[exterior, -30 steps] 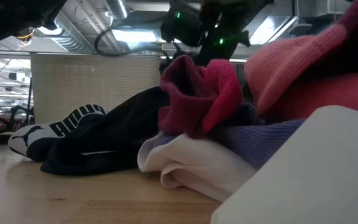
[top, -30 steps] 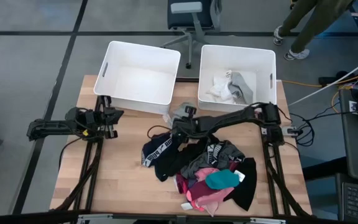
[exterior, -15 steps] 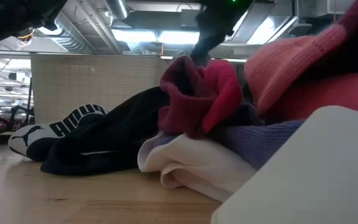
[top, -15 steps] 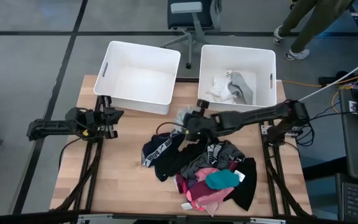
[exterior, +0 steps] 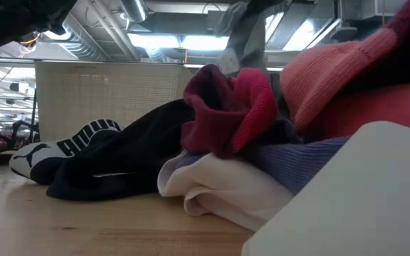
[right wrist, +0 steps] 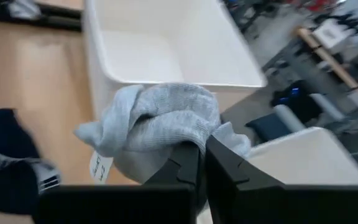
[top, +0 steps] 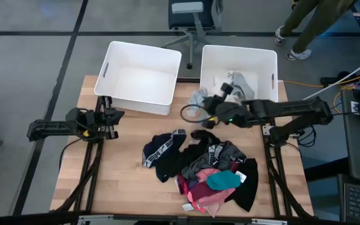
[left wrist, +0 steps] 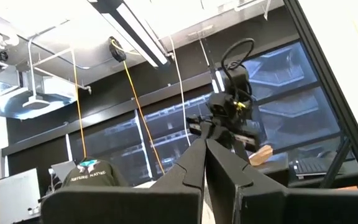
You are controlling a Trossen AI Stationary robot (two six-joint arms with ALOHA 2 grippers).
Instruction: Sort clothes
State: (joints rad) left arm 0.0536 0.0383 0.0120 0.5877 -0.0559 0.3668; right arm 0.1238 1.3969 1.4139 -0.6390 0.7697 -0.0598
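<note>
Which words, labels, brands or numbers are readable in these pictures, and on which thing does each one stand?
"PUMA", probably, white letters seen upside down: on the black garment in the low view.
White lettered bands on black clothes in the pile, high view: too small to read.
White tag on the grey garment held by the right tool: blurred, unreadable.

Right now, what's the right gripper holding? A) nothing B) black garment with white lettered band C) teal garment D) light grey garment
D: in the right wrist view the right gripper is shut on a light grey garment, and from above it hangs between the two white bins, while the black garment with the white lettered band and the teal garment lie in the pile on the table.
</note>
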